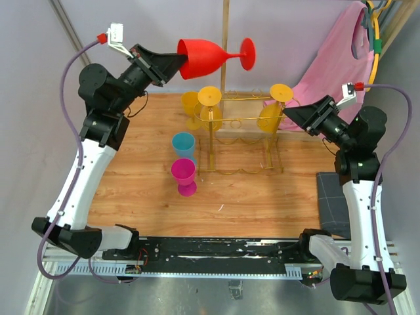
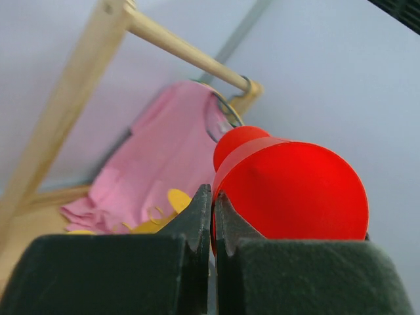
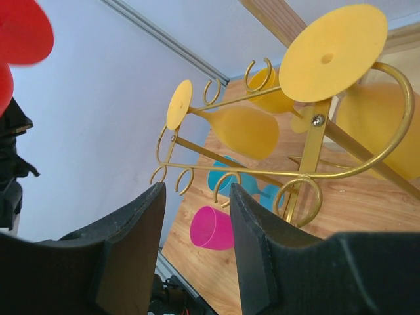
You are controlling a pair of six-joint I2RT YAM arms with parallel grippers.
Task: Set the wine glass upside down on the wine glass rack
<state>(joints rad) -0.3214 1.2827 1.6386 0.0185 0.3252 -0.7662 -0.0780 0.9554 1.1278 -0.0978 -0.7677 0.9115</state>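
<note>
Overhead view of a wooden table [image 1: 138, 177] with two robot arms at its near edge. The left gripper [image 1: 177, 64] was raised above the far left corner, its jaws clenched on the rim of a red wine glass [image 1: 209, 56]. The glass lay on its side in the air, foot pointing right, higher than the rack and to its left. It did not touch the rack.

The gold wire wine glass rack [image 1: 239, 138] stood at the middle of the table. Yellow goblets [image 1: 210, 98] hung upside down from its top rails, filling places on the left and right ends. A thin wooden pole [image 1: 225, 33] rose just behind the rack, passing close to the red glass's stem.

In front of the rack's left side stood a blue cup [image 1: 184, 144], and nearer the camera a magenta goblet [image 1: 184, 174], both upright. A pink cloth [image 1: 328, 59] hung at the far right. A dark mat [image 1: 331, 197] lay at the table's right edge.

The right gripper [image 1: 287, 113] hovered beside the rack's right end, near a hanging yellow goblet. Its fingers were apart and held nothing.
</note>
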